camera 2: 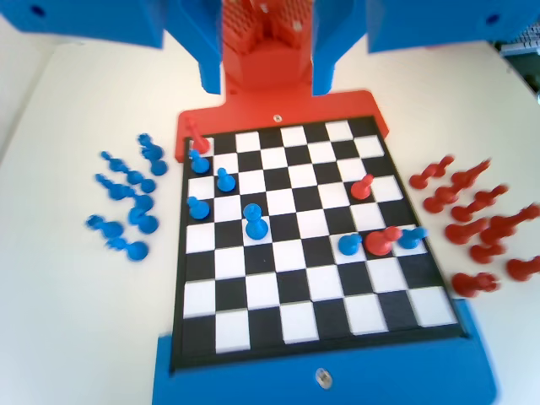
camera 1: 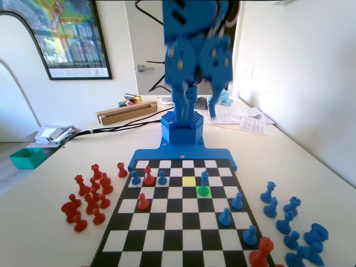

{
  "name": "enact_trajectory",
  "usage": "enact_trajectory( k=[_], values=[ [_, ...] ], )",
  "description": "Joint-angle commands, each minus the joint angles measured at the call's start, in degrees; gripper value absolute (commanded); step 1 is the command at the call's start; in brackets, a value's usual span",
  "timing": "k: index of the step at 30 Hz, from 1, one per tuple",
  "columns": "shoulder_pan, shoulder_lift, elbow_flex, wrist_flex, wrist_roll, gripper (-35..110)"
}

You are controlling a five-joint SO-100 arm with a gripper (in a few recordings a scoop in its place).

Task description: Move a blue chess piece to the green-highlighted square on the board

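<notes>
Piece: the blue piece [camera 1: 204, 182] stands upright on the green square [camera 1: 204, 191], free of the gripper. In the wrist view it is the tall blue piece [camera 2: 254, 221] left of the board's middle.
Green square: one square nearer the fixed camera than the yellow square [camera 1: 189, 181] and one column to its right, in the fixed view. The piece's base covers its middle, so the placement looks done.
Yellow square: bare; judged to be the square the piece came from.
Board: the board [camera 1: 167, 240] lies flat on the bench [camera 1: 50, 245]. Blue pawns [camera 1: 225, 217] run down its right side from the green square toward the fixed camera; red pawns [camera 1: 143, 202] stand left of that square.
Gripper: the gripper [camera 2: 268, 72] is raised high above the board, its jaws parted and nothing between them. It is released and clear of the piece.
Arm: the arm [camera 1: 194, 55] is blurred in the fixed view, well above the green square at the board's far end. Judged: it is lifted away so it cannot knock the standing pieces.
Off-board sets: spare blue pieces [camera 1: 289, 222] lie on the bench right of the board, spare red pieces [camera 1: 89, 194] left of it, in the fixed view. They are out of play.
Risk: low; the nearest pawn stands apart from the green square.
</notes>
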Motion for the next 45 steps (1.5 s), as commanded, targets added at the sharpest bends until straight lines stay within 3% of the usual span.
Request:
enact_trajectory(
  k=[1,8,14,27,45],
  values=[
    [0.2,12.1,-5.3,10.3,-4.9,13],
    [1.4,24.3,-10.0,25.3,-12.0,10],
    [2.7,32.6,-8.3,29.5,-16.1,6],
    [4.8,46.8,9.9,18.4,-19.9,1],
    [5.9,55.3,11.4,14.2,-19.3,1]
  ],
)
